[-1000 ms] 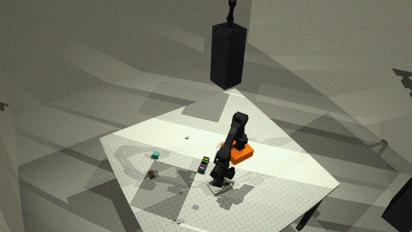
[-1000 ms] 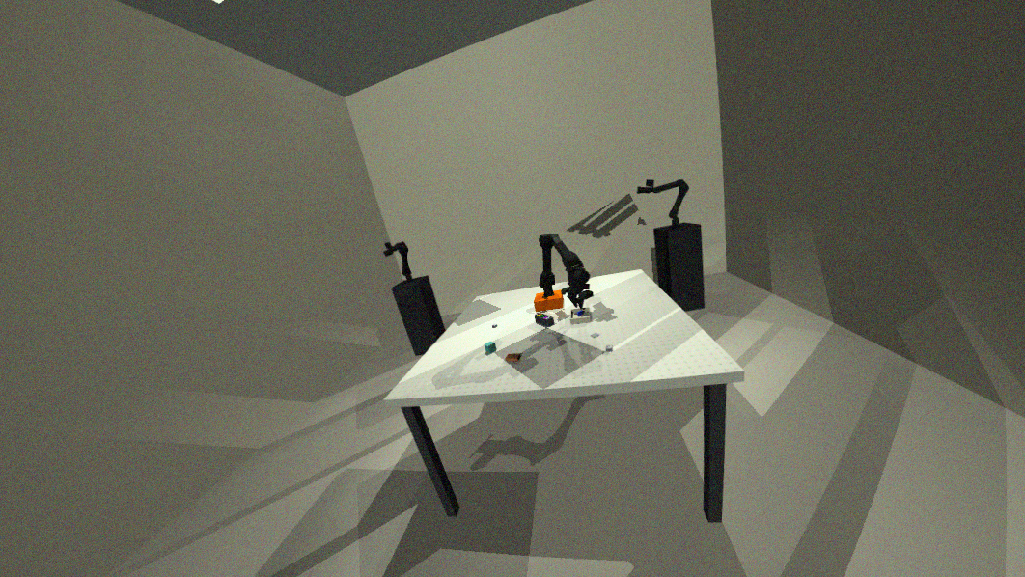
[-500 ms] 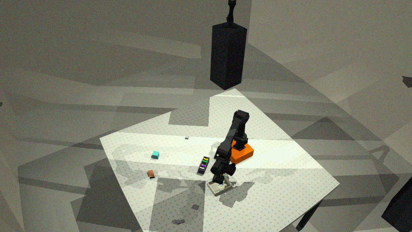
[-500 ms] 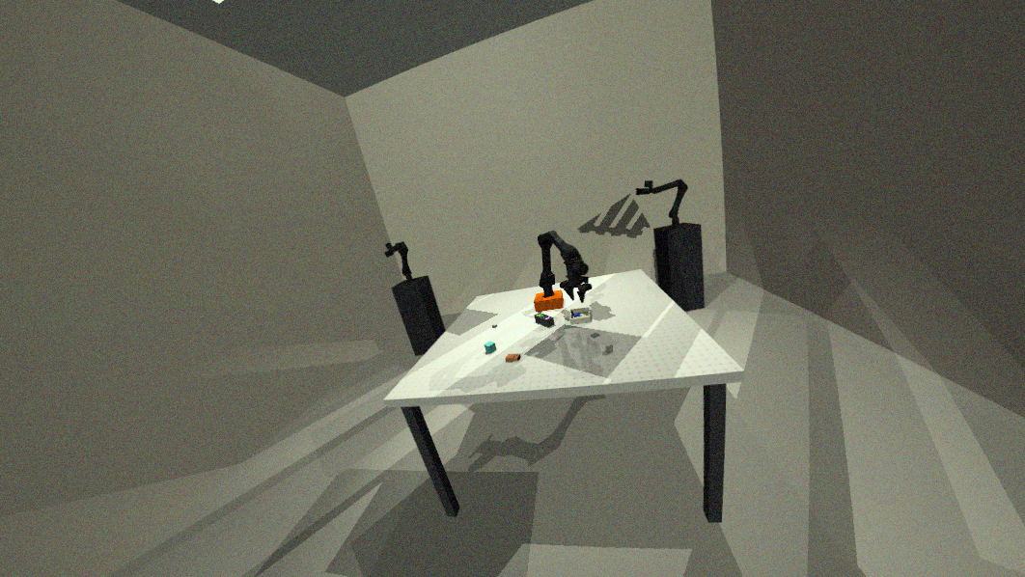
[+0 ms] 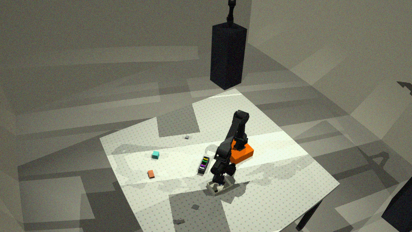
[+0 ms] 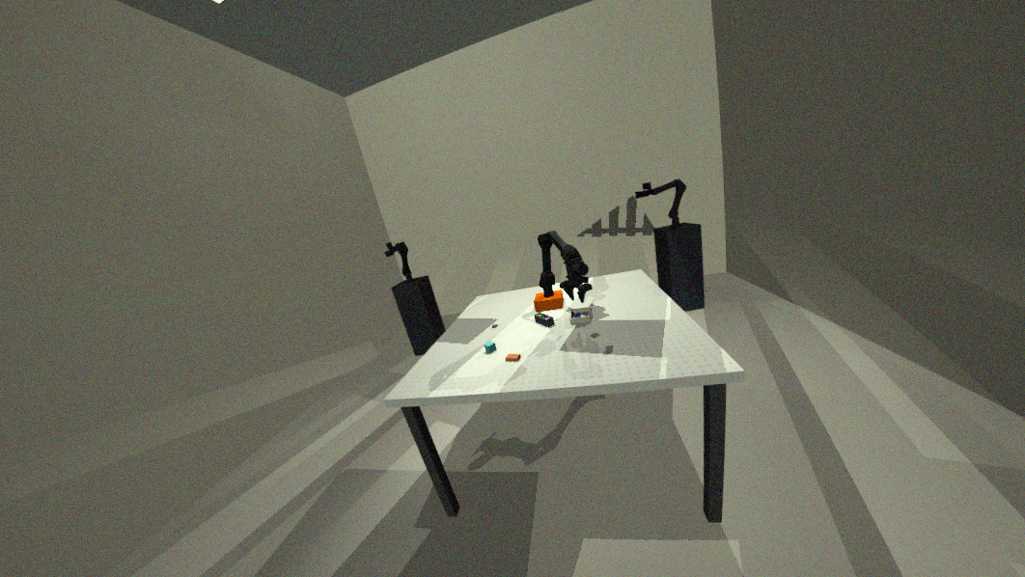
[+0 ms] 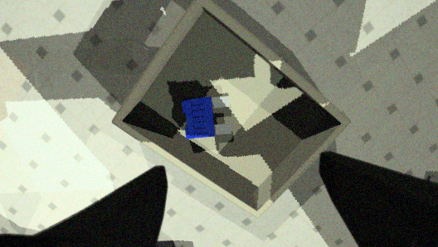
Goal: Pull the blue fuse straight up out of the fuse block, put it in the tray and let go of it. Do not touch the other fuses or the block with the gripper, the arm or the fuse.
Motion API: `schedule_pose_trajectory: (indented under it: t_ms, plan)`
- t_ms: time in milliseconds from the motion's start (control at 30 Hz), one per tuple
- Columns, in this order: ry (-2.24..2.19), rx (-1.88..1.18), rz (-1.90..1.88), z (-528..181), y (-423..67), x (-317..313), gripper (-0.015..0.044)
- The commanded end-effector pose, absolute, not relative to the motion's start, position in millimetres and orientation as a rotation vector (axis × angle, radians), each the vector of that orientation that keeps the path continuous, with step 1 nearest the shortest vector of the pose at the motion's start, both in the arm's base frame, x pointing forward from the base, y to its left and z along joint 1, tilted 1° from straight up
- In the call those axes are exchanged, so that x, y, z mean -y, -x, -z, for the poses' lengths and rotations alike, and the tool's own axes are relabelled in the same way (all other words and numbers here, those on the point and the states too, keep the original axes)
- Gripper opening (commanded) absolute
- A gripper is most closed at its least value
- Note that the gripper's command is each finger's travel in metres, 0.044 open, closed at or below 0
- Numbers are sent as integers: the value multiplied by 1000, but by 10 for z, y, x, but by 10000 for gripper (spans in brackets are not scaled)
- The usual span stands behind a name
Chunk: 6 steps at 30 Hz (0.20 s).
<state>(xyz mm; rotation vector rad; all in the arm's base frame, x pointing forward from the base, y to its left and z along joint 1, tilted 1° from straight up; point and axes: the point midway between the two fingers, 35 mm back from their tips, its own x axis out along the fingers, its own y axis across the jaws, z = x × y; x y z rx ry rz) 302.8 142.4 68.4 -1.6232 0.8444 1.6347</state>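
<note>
Your gripper (image 7: 242, 186) hangs over the tray (image 7: 265, 195) with its fingers spread wide and nothing between them. The blue fuse (image 7: 199, 118) lies flat on the tray floor, toward one side, free of both fingers. In the top view the fuse block (image 5: 203, 165) sits just beside the tray (image 5: 213, 191), apart from it, with the arm (image 5: 230, 141) leaning past its near end; green and purple fuses show in the block. Well off to the side you have a teal cube (image 5: 155, 154) and an orange block (image 5: 151, 173), and small grey chips (image 5: 187, 137) lie scattered on the table (image 5: 274, 184). The arm stands on an orange base (image 5: 243, 152). The table top is pale and dotted, crossed by hard patches of shadow. Beyond it, a dark pedestal (image 5: 227, 54) stands against plain grey walls.
</note>
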Motion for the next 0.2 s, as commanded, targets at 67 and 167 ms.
schedule_pose_trajectory:
  t_ms: [67, 167]
  plan:
    - [1623, -844, -1635, -683, -3029, -1424, 330]
    - [1623, -844, -1635, -683, -3029, -1424, 330]
